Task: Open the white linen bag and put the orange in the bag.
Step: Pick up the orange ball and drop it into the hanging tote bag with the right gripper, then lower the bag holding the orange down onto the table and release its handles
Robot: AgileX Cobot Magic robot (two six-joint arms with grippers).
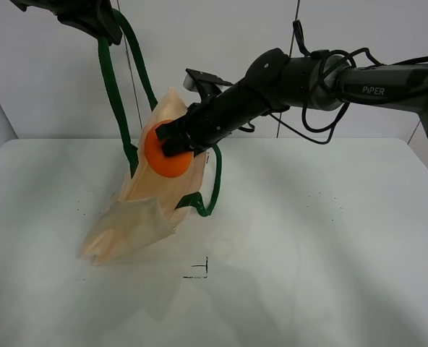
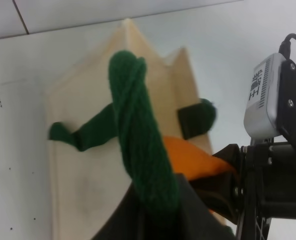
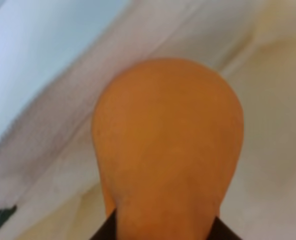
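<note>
The white linen bag (image 1: 145,210) hangs tilted over the table, lifted by one dark green strap handle (image 1: 113,87). My left gripper (image 1: 98,22) is shut on that strap at the top left; the left wrist view shows the twisted strap (image 2: 138,150) running down to the bag (image 2: 88,165). My right gripper (image 1: 172,141) is shut on the orange (image 1: 167,155) and holds it at the bag's open mouth. The orange fills the right wrist view (image 3: 168,145) with cream cloth (image 3: 268,125) around it, and shows in the left wrist view (image 2: 193,160). The second strap (image 1: 212,188) hangs loose.
The white table (image 1: 330,238) has a small black corner mark (image 1: 199,271) in front of the bag. The right arm (image 1: 330,79) with its cables reaches across from the right. A pale wall stands behind.
</note>
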